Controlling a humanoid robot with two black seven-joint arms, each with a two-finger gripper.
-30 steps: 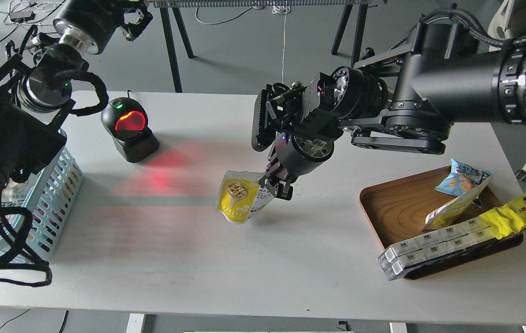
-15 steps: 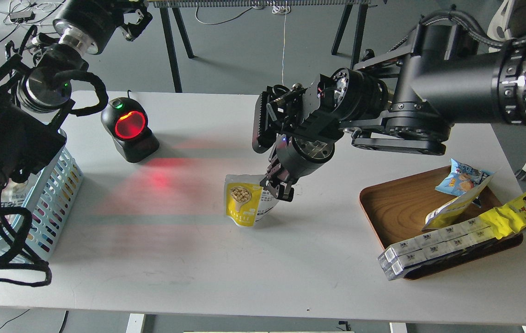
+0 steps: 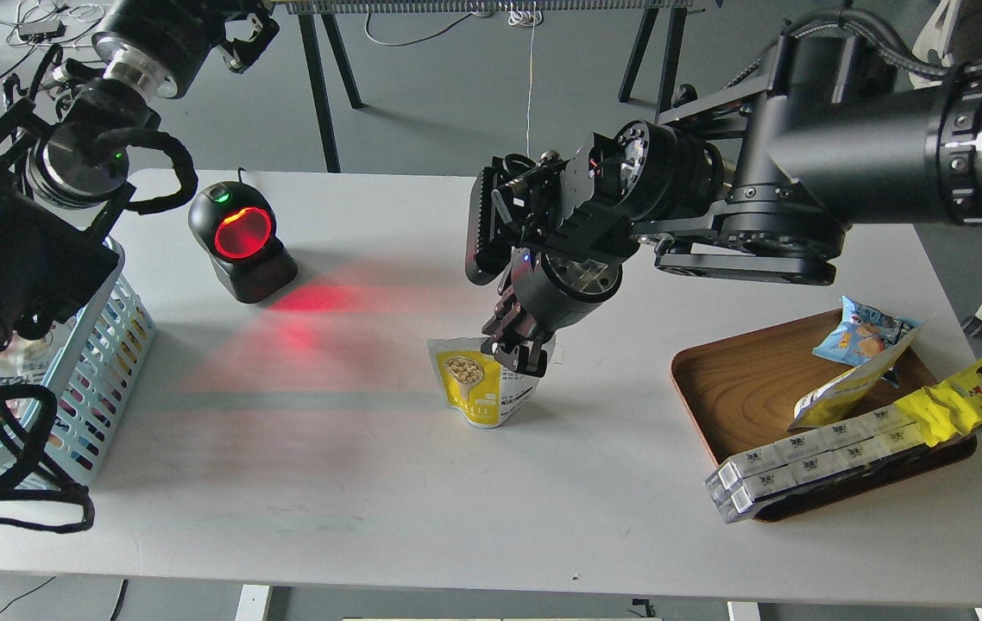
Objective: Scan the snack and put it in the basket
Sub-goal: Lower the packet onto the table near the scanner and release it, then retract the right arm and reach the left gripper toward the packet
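Observation:
The snack [image 3: 478, 385], a small yellow and white pouch picturing a spoon of beige beans, is upright at the middle of the white table [image 3: 353, 483]. My right gripper [image 3: 515, 352] is opening at the pouch's top right edge. I cannot tell whether the pouch's base touches the table. The light blue basket [image 3: 116, 341] stands at the table's left edge, partly hidden behind my left arm. My left gripper [image 3: 242, 33] is raised at the far top left, away from the table; its fingers cannot be told apart.
A black barcode scanner [image 3: 241, 241] with a glowing red window stands at the back left and throws red light on the table. A brown wooden tray [image 3: 741, 388] at the right holds a blue chip bag [image 3: 866, 332], a long yellow wrapper [image 3: 974, 388] and a row of white packs [image 3: 802, 461].
The pouch has swung from tilted left to upright and shifted right and down, under my right gripper. The left arm has hardly moved.

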